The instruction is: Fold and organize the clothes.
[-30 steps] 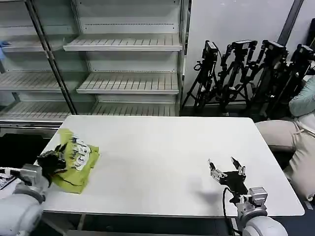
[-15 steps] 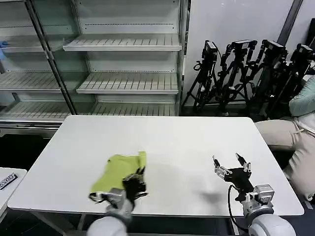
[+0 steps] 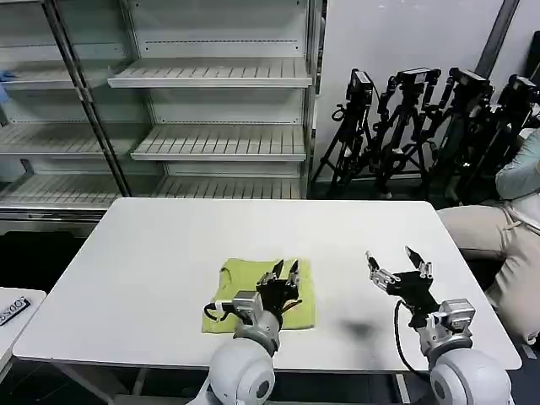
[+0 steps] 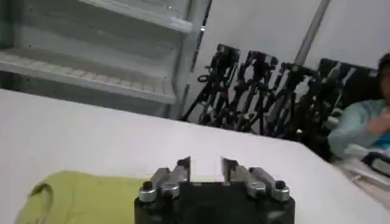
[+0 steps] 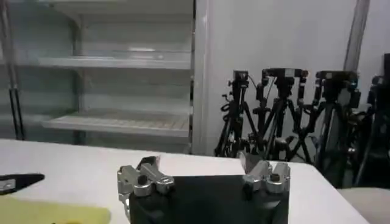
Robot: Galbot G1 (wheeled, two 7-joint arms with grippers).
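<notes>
Lime-green shirt point(image 3: 253, 291) lay flat-ish in a folded rectangle on the white counter point(image 3: 169, 245), near the counter's front edge and roughly mid-width. Left end effector point(image 3: 283, 272) sat over the shirt's right half, fingers spread with a clear gap between the tips, nothing pinched; the tips were held well above the fabric. From the left wrist camera the same left end effector point(image 4: 206, 167) showed parted fingers, with the shirt point(image 4: 73, 198) lying beside and below it, a rolled edge of fabric at its far side. Right end effector point(image 3: 401, 263) was held above bare counter to the right of the shirt, well apart from it, fingers spread wide and empty. Right wrist camera confirmed it: right end effector point(image 5: 200, 165) wide apart, with a strip of the shirt point(image 5: 52, 214) off to one side on the counter. The left end effector's dark fingertip showed above the counter in that view. Metal shelving point(image 3: 211, 101) stood behind the counter, and a cluster of black tripods point(image 3: 430, 126) behind its right rear corner.
</notes>
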